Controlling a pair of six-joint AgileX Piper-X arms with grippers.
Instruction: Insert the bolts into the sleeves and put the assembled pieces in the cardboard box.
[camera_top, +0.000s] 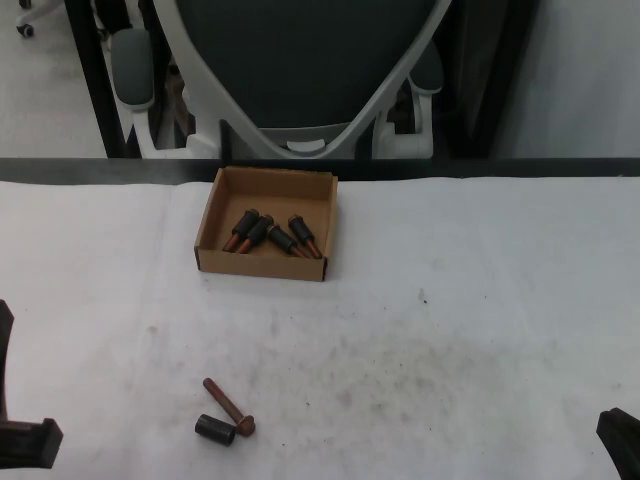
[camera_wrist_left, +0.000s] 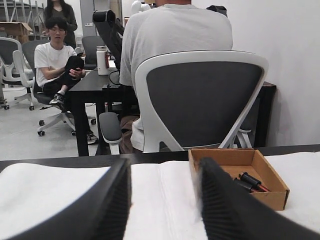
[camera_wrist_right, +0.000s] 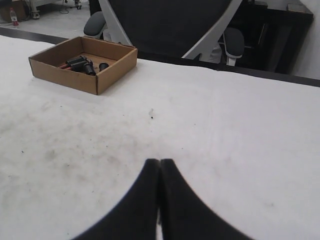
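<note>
High view, loose bolt (camera_top: 225, 401) beside sleeve (camera_top: 214, 430), four pieces (camera_top: 281, 240) in box (camera_top: 260, 263), chair (camera_top: 300, 60) behind table (camera_top: 480, 300), left jaws parted, right jaws closed.

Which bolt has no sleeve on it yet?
The bare bolt lying on the bench outside the cardboard box, a loose black sleeve by its head; the four assembled pieces in the box are sleeved.

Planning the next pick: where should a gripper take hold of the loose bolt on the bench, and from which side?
The bolt lies flat, its head beside the sleeve. Probably grip the bare shank's far half from above, closing across it, clear of the sleeve.
</note>
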